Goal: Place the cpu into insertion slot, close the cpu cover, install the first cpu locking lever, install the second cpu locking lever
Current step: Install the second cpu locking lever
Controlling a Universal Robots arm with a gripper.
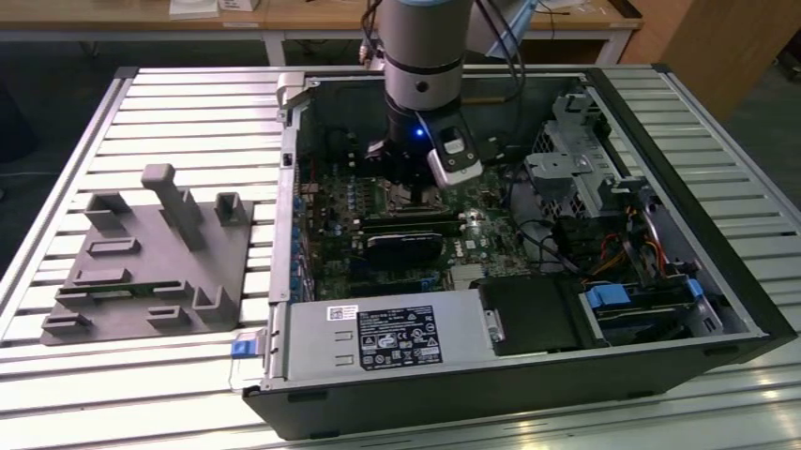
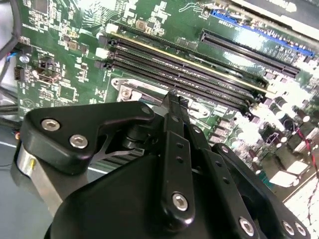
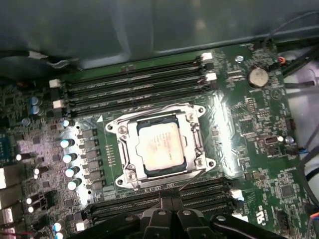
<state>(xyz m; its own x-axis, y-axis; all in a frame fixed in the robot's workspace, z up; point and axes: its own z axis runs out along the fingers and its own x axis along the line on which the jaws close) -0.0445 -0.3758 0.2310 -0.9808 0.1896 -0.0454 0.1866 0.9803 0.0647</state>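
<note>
At the left of the exterior view, a grey moulded fixture (image 1: 148, 258) lay on the slatted tabletop (image 1: 188, 122). To its right stood the open computer case (image 1: 526, 234), with the arm (image 1: 423, 66) reaching down from the top centre of the frame into the case, over the green motherboard (image 1: 375, 220).

In the first wrist view, the cpu (image 3: 160, 145) sat flat in the insertion slot (image 3: 133, 172) at the centre of the frame, its silvery top visible through the window of the cpu cover (image 3: 185, 119), which lay closed down around it. Long black memory slots (image 3: 134, 84) ran above the socket, and more ran below it. A thin metal locking lever (image 3: 192, 178) slanted out from the socket's lower right edge (its end appeared raised off the board, though this could not be confirmed).

The hand (image 3: 169, 203) sat at the bottom centre of that frame, just below the socket. Its fingers (image 2: 174, 119) appeared clenched together with nothing seen between them; whether the tips touched the lever could not be told.
</note>
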